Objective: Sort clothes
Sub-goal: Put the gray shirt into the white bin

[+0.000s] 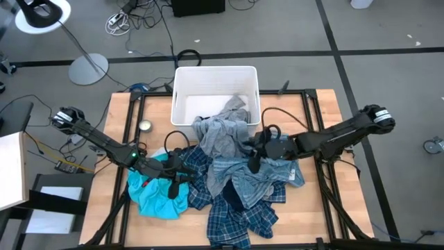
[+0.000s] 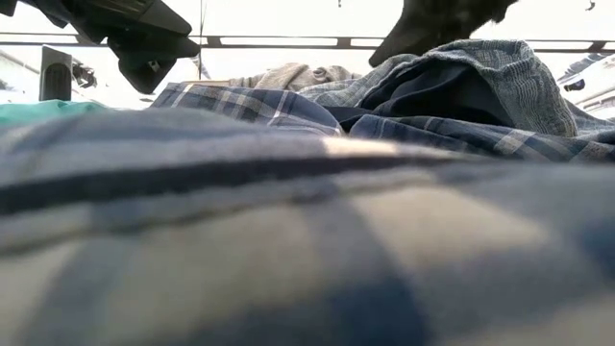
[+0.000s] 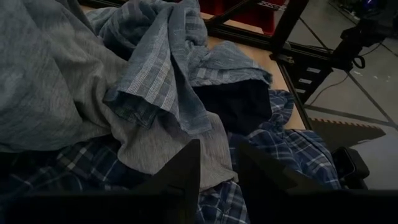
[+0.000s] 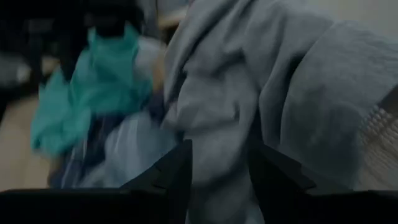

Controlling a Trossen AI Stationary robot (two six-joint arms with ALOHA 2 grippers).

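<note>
From above, the clothes (image 1: 229, 177) lie heaped mid-tabletop (image 1: 326, 208), spilling into the white bin (image 1: 215, 87); the low view shows mostly plaid folds (image 2: 288, 250). The turquoise shirt (image 1: 156, 194) lies at the heap's left edge. The left pincer (image 3: 214, 177) hovers spread over plaid and grey fabric. The right pincer (image 4: 217, 180) is spread against grey-blue cloth (image 4: 249, 93); its tips are blurred.

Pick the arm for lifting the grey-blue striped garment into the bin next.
Right, probably. The right gripper sits over the grey-blue striped garment, which lies on the heap in front of the white bin. The left gripper hovers by the turquoise shirt, farther from that garment.
</note>
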